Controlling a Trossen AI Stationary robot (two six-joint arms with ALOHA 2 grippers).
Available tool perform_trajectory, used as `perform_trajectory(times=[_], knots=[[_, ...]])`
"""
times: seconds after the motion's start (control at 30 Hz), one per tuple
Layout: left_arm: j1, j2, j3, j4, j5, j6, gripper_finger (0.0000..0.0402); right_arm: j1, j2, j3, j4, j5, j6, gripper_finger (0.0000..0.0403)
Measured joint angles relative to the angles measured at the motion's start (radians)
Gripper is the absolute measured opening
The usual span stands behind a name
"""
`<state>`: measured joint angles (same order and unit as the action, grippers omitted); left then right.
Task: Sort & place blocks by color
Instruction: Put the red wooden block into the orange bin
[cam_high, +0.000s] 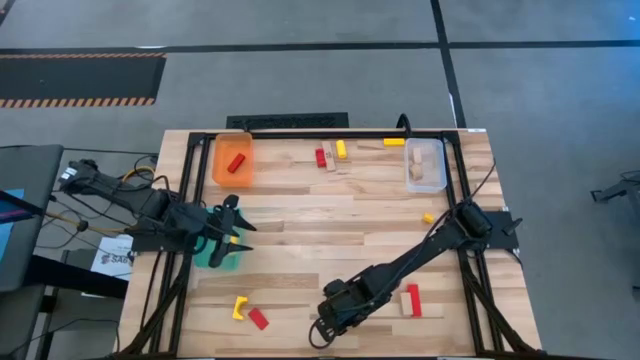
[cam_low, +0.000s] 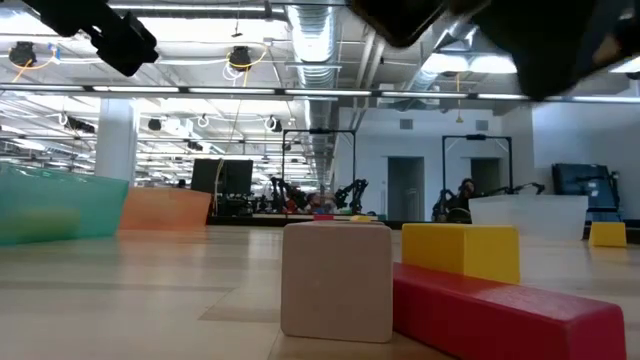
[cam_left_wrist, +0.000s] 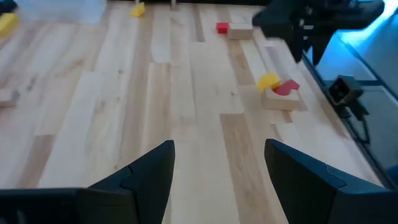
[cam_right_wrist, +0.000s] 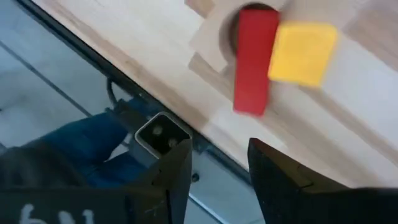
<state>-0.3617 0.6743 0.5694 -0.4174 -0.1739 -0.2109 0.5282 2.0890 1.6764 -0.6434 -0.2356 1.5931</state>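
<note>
Near the table's front left lie a yellow block (cam_high: 239, 307), a red bar (cam_high: 258, 319) and a pale wood block (cam_right_wrist: 214, 38), close together. In the right wrist view the red bar (cam_right_wrist: 254, 59) lies across the wood block, with the yellow block (cam_right_wrist: 303, 53) beside it. My right gripper (cam_high: 322, 325) hangs open over the table's near edge, just right of this group, with nothing between its fingers (cam_right_wrist: 171, 158). My left gripper (cam_high: 240, 225) stands open above the teal bin (cam_high: 222, 252), also holding nothing. Other blocks lie scattered on the table.
An orange bin (cam_high: 232, 160) at the far left holds a red block (cam_high: 236, 163). A clear bin (cam_high: 425, 165) at the far right holds wood blocks. Red and yellow blocks (cam_high: 330, 155) lie between the bins. A red bar (cam_high: 412, 300) lies at the near right and a yellow block (cam_high: 428, 217) farther back.
</note>
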Motion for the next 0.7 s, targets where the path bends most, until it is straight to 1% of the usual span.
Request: perform_trajectory(times=[0.17,0.27,0.4,0.5,0.6,0.7], knots=[[0.014,0.0,0.0,0.03,-0.023,0.058,0.0235,0.008,-0.003,0.118,-0.091,0.003,0.065,0.0196],[0.018,0.0,0.0,0.028,-0.025,0.084,0.0235,0.026,0.001,0.166,-0.082,0.038,0.111,0.02],[0.018,0.0,0.0,0.028,-0.024,0.107,0.0235,0.051,0.026,0.165,-0.16,0.077,0.146,0.0195],[0.017,0.0,0.0,0.028,-0.024,0.122,0.0235,0.059,0.058,0.166,-0.164,0.092,0.155,0.019],[0.017,0.0,0.0,0.027,-0.022,0.124,0.0235,0.058,0.102,0.166,-0.146,0.096,0.134,0.019],[0.017,0.0,0.0,0.027,-0.017,0.123,0.0235,0.047,0.136,0.166,-0.166,0.102,0.113,0.019]])
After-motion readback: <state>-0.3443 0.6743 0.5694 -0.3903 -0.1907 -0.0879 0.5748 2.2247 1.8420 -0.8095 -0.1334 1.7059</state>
